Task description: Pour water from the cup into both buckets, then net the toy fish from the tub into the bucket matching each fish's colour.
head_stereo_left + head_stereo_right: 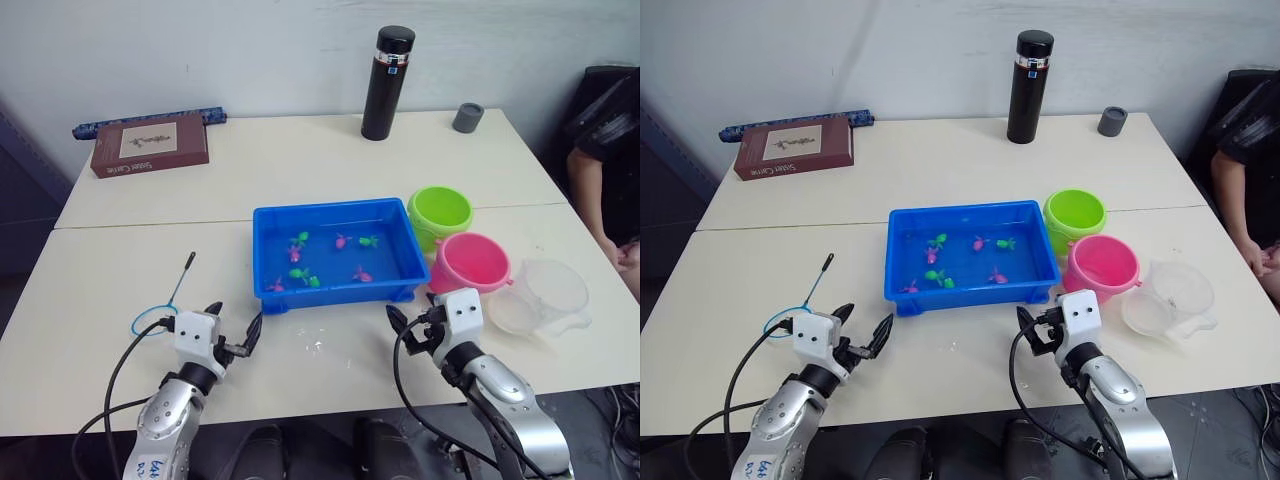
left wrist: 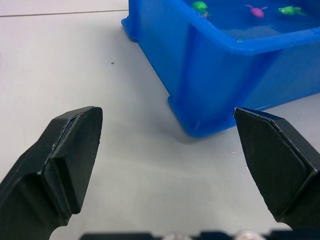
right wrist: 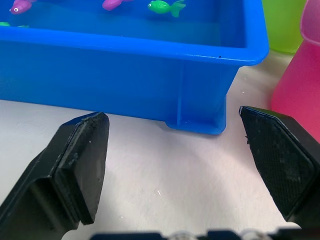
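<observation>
Both arms reach forward from the near edge of the surface, low over it and well apart. The left gripper (image 1: pixel 233 327) has its jaws spread wide, holding nothing. The right gripper (image 1: pixel 412 325) likewise has its jaws wide apart and empty, pointing forward.

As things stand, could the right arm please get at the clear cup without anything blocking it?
Probably yes. The right gripper is open and empty, and the cup stands just to its right on bare table. The pink bucket sits beside the cup, not between them.
</observation>
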Robot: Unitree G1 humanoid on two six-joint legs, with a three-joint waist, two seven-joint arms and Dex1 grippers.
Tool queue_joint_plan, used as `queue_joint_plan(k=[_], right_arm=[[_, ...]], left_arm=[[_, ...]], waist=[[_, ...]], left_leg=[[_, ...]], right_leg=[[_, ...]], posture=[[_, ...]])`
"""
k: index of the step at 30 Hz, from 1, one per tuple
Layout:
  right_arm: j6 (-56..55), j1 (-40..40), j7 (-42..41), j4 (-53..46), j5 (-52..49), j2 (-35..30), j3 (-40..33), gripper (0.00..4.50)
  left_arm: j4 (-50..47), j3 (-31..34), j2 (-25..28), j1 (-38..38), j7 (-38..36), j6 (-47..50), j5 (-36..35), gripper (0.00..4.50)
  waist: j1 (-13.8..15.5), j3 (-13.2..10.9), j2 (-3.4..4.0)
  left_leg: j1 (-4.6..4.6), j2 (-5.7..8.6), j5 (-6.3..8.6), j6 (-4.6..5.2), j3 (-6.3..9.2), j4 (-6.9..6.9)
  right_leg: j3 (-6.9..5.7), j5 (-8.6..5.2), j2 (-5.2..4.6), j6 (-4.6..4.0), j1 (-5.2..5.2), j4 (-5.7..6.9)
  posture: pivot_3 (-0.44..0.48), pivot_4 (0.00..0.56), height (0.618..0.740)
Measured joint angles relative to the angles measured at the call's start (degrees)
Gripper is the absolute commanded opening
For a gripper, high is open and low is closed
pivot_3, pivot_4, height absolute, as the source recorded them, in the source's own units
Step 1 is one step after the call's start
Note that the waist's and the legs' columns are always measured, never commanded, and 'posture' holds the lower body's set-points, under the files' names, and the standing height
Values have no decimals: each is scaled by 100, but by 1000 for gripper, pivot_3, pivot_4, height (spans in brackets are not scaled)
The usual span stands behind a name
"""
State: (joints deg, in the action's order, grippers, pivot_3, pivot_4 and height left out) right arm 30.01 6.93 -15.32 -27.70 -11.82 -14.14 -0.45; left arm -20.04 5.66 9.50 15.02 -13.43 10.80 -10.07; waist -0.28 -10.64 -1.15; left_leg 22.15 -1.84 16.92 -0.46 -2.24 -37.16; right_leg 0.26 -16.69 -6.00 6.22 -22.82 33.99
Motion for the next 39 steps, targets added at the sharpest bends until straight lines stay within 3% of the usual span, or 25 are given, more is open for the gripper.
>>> queue_joint_plan(k=[12,21,29,33,39], right_arm=[[-1,53,8,-2,6,-7,0,4429],[-11,78,-48,-2,1,-46,-1,4429],[-31,168,-126,-36,3,-116,-6,4429],[-127,363,-126,-400,113,-352,-112,4429],[342,421,-114,-1734,-117,-738,-898,4429]], left_arm=[[-63,15,24,4,52,-34,35,4500],[-1117,130,52,370,114,152,-96,4500],[-1841,246,367,189,-40,592,-407,4500],[-1920,193,629,-4,-294,991,-712,4500],[-1849,-6,987,-684,-868,1274,-1160,4500]], waist=[[-2,0,0],[-1,0,0],[4,0,0],[6,-1,1],[8,0,0]], left_leg=[[0,-1,0,0,0,1],[1,-1,0,0,0,0],[1,1,0,0,0,0],[3,6,0,1,-1,-2],[-2,7,-1,1,0,-8]], right_leg=[[0,0,0,0,0,0],[1,-2,-3,-4,0,-1],[1,-3,-1,-5,0,-1],[2,-3,-2,-5,0,-1],[2,-1,17,-1,4,5]], posture=[[0,150,740],[0,150,740],[0,150,740],[0,150,740],[0,150,740]])
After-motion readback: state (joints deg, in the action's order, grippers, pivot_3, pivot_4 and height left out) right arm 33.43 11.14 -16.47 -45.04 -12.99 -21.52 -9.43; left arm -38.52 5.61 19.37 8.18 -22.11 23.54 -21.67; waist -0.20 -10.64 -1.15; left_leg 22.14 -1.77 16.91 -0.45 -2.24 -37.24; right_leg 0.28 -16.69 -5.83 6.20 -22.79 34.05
